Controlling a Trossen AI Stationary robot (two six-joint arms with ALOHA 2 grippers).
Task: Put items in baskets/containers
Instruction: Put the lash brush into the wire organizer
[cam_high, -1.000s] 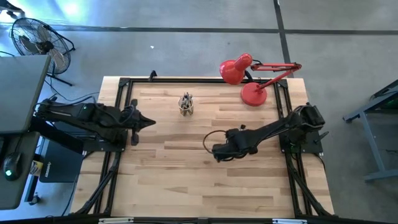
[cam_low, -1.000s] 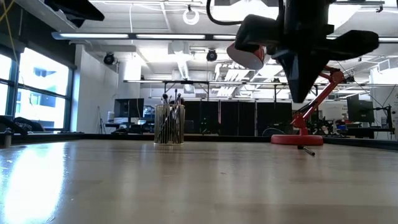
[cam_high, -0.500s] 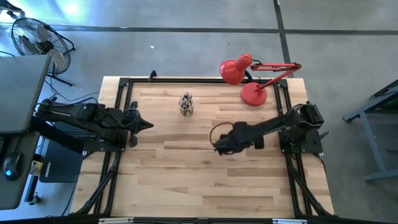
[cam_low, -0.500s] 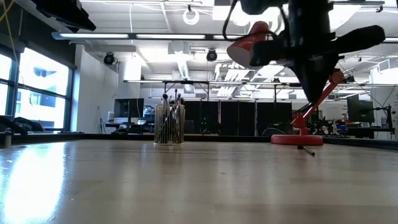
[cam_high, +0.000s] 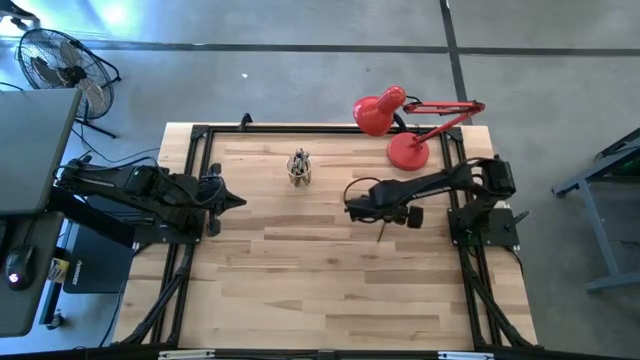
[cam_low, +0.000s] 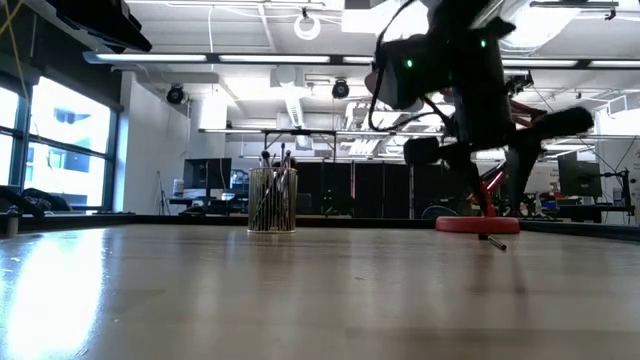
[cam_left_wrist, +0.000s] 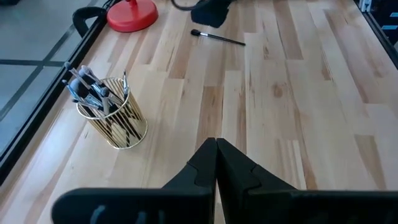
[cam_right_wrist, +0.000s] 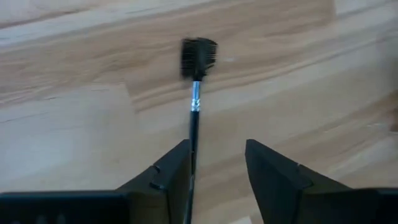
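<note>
Now 1 brush (cam_right_wrist: 194, 99) on table btwn apart right gripper (cam_right_wrist: 214, 165) jaws; left gripper (cam_left_wrist: 216, 163) jaws together.

Both arms (cam_high: 140, 190) are matte black, jointed and angular, trailing black cables, with wedge-shaped black jaws.

I can't read any text, label, brand, number or sign in any of my views.
</note>
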